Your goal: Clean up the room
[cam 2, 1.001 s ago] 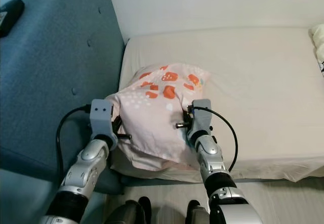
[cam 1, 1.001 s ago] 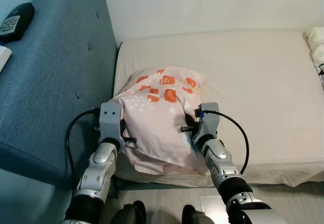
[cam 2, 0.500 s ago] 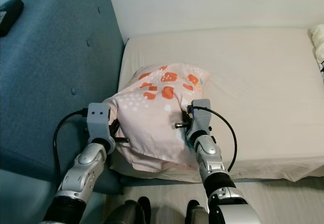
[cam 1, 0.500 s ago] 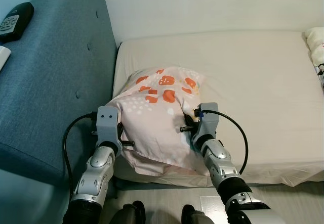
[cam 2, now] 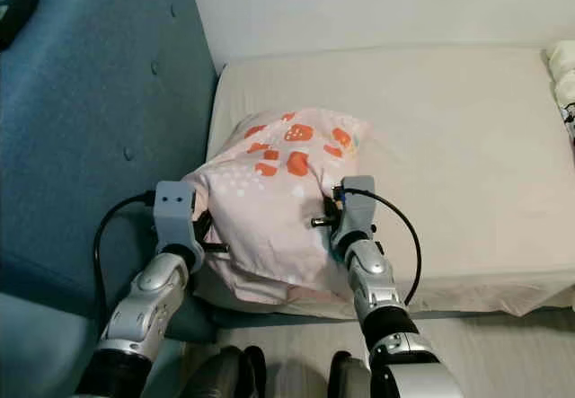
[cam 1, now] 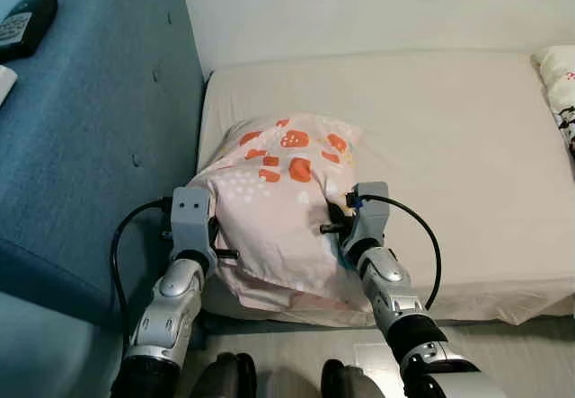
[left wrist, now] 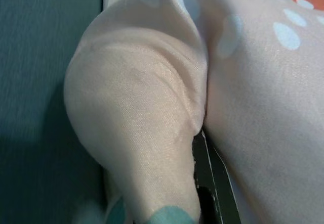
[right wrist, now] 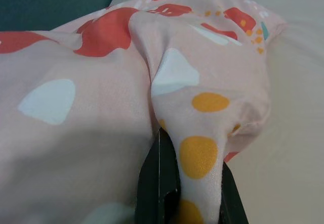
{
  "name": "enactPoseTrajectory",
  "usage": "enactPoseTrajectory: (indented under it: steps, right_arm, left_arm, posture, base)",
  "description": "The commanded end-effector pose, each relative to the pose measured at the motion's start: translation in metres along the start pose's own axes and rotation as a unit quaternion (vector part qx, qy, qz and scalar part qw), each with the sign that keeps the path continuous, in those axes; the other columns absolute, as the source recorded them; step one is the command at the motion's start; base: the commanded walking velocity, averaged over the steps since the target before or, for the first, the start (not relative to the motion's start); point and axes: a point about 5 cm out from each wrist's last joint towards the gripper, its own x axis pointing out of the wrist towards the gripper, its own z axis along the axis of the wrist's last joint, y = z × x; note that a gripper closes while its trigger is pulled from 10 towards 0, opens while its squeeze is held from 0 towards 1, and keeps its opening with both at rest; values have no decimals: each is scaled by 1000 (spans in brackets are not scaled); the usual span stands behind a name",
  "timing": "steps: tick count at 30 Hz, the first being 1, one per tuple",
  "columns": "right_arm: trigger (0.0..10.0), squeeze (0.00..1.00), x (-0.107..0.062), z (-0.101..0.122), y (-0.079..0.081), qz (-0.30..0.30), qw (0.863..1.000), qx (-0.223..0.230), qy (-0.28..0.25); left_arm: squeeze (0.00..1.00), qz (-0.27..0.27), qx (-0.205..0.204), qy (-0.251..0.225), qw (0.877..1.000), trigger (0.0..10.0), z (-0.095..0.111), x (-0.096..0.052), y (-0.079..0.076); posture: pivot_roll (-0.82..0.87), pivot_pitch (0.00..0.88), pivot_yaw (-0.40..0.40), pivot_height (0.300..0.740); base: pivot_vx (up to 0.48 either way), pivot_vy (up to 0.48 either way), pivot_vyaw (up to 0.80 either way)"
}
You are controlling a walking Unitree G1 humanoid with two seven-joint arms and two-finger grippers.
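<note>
A pink pillow printed with orange shapes and white dots lies bunched on the near left corner of the beige mattress. My left gripper is at the pillow's left side, shut on a fold of its cover, and one black finger shows under the cloth. At the pillow's right side, my right gripper is shut on another fold. That fold is pinched between its black fingers. The pillow's near edge hangs over the mattress front.
A blue upholstered surface runs along the mattress's left side, with a dark remote at its far end. A white wall stands behind. Another printed pillow lies at the far right edge. My feet are on the pale floor.
The view has shifted slightly. Both grippers keep their hold on the pillow, and the left one has sunk a little toward the mattress's front edge.
</note>
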Motion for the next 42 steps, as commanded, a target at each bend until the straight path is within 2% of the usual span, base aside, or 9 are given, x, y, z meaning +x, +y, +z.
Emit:
enactPoseTrajectory:
  steps: [1, 21, 28, 42]
  right_arm:
    - [10000, 0, -1, -2, 5, 6, 1000, 4, 0]
    - [10000, 0, -4, -7, 5, 1, 1000, 13, 3]
    - [10000, 0, -4, -7, 5, -1, 1000, 16, 3]
    - [10000, 0, -4, -7, 5, -4, 1000, 17, 1]
  left_arm:
    - [0, -11, 2, 6, 1000, 10000, -3, -3, -3]
    - [0, -23, 10, 9, 1000, 10000, -1, -3, -4]
    - [0, -23, 13, 10, 1000, 10000, -1, -3, -3]
    - [0, -26, 17, 11, 999, 10000, 1, -3, -2]
  posture:
    - [87, 295, 37, 650]
    - [102, 292, 55, 650]
    - [109, 296, 59, 615]
    - [115, 299, 63, 615]
  base:
    - [0, 0, 0]
    - [0, 0, 0]
    - [0, 0, 0]
    - [0, 0, 0]
